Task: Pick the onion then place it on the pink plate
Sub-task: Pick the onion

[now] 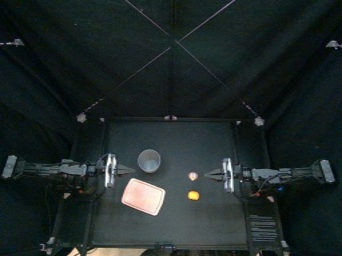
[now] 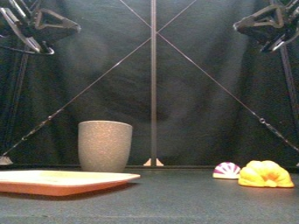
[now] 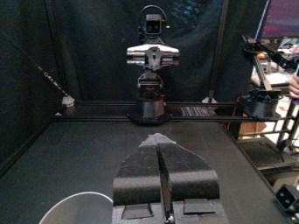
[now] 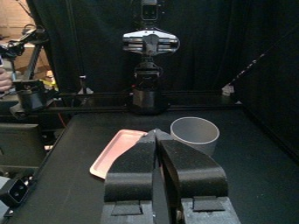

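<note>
The left claw (image 1: 118, 170) and the right claw (image 1: 218, 176) hang at opposite table sides, jaws pressed together, empty. A small pink-and-white striped toy onion (image 2: 226, 170) lies just beside the right claw, toward the middle, and it is too small to tell its axis. A lumpy yellow toy food (image 2: 265, 174) sits near it. A tall grey speckled cup (image 2: 105, 144) and a flat pink tray (image 1: 144, 197) lie nearer the left claw.

The black table (image 1: 174, 140) carries, from its centre, a pink tray (image 1: 144, 197) at 8 o'clock, a grey speckled cup (image 1: 150, 159) at 11, an onion (image 1: 197, 176) at 2 and a yellow toy (image 1: 193, 195) at 4.
</note>
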Motion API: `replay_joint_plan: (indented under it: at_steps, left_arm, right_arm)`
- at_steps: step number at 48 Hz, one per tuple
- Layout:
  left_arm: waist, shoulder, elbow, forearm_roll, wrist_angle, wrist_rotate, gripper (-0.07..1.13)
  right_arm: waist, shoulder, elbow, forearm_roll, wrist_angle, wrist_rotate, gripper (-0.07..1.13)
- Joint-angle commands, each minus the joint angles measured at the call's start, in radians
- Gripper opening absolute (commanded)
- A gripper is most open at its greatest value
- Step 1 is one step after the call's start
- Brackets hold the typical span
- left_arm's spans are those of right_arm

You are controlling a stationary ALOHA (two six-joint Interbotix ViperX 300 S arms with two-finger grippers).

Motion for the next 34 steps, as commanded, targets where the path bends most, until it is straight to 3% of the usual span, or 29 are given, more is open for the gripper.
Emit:
replay_joint_plan:
  at_steps: [1, 6, 10, 15, 20, 25, 34]
  left_arm:
    - [0.003, 0.006, -0.028, -0.003, 0.057, -0.002, 0.06]
    - [0.003, 0.006, -0.046, -0.003, 0.123, -0.002, 0.07]
    - [0.009, 0.006, -0.067, -0.003, 0.176, -0.002, 0.07]
    - [0.021, 0.006, -0.080, -0.003, 0.198, -0.002, 0.08]
    - [0.034, 0.006, -0.078, -0.003, 0.198, 0.000, 0.08]
    - [0.043, 0.006, -0.075, -0.003, 0.198, 0.000, 0.08]
    - [0.054, 0.006, -0.069, -0.003, 0.198, 0.002, 0.08]
  right_arm:
    - [-0.006, 0.023, -0.014, 0.011, 0.018, 0.009, 0.08]
    - [-0.011, 0.051, -0.041, 0.003, 0.147, 0.005, 0.15]
    - [-0.029, 0.083, -0.080, 0.008, 0.267, 0.006, 0.27]
    - [-0.060, 0.130, -0.129, 0.018, 0.362, 0.008, 0.55]
    - [-0.083, 0.166, -0.146, 0.032, 0.362, 0.008, 0.84]
    - [-0.110, 0.202, -0.144, 0.040, 0.359, 0.008, 1.06]
    - [-0.149, 0.298, -0.126, 0.048, 0.373, 0.008, 1.05]
